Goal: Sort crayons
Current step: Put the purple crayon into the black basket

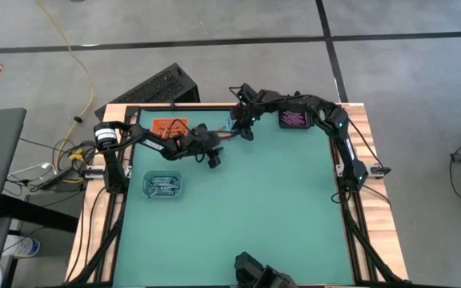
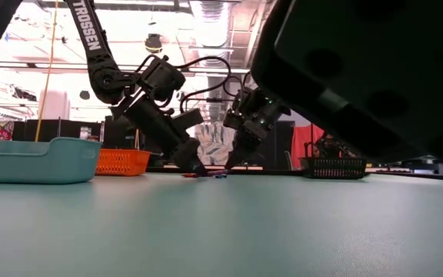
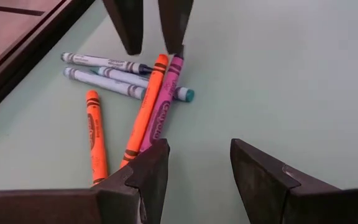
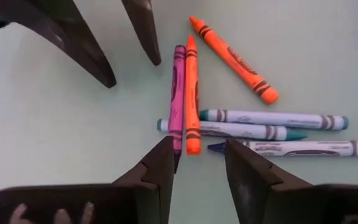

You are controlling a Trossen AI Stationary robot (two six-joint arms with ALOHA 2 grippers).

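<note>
Six crayons (image 4: 229, 118) bunched, purple end hidden behind right gripper (image 4: 197, 163) finger, both grippers spread, empty, left gripper (image 3: 199, 163) facing, teal tray (image 1: 163, 186) apart.

Robotics lab: concrete floor (image 1: 214, 32), cables (image 1: 70, 48).

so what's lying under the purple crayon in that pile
The purple crayon lies across a pale blue crayon, beside an orange crayon. Under the crossing, that blue crayon is hidden.
</note>
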